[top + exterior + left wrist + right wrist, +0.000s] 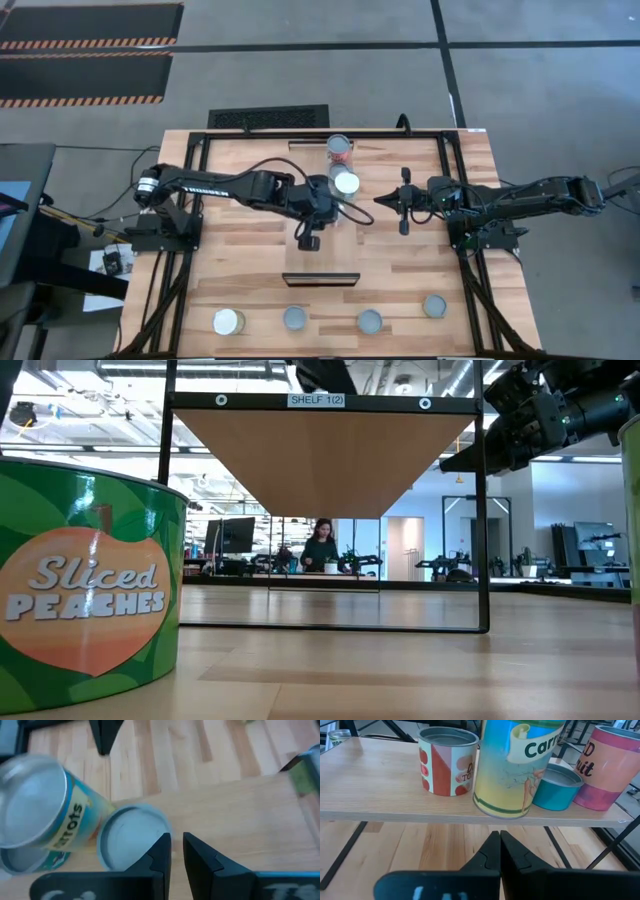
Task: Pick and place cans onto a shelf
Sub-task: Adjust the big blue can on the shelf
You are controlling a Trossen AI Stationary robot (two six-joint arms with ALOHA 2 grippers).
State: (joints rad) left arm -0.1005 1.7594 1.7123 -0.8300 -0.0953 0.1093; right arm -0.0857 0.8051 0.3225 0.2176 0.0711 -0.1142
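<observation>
The shelf (pixel 395 790) carried four cans in the right wrist view: a red-and-white tomato can (pixel 447 762), a tall carrots can (pixel 517 767), a low teal tin (pixel 560 787) and a pink fruit can (pixel 612 767), all upright and close together. Four more cans waited in a row along the near edge of the tabletop (pixel 240 240), among them a white-topped can (pixel 228 322) and a grey-topped can (pixel 434 306); the low view showed a sliced peaches can (pixel 85 595) standing there. The left end effector (pixel 176 847) hung over the shelf beside the carrots can, its jaws only a narrow slit apart and holding nothing. The right end effector (pixel 496 847) sat in front of the shelf's edge, closed and empty. These tins looked rigid and probably fairly heavy if full, with glossy paper labels that could slide under the pads. The sensible hold seemed to be across the round wall at mid-height, jaws well spread first, since the rims are narrow and a top-heavy grip could tip a tall can into its neighbours.
</observation>
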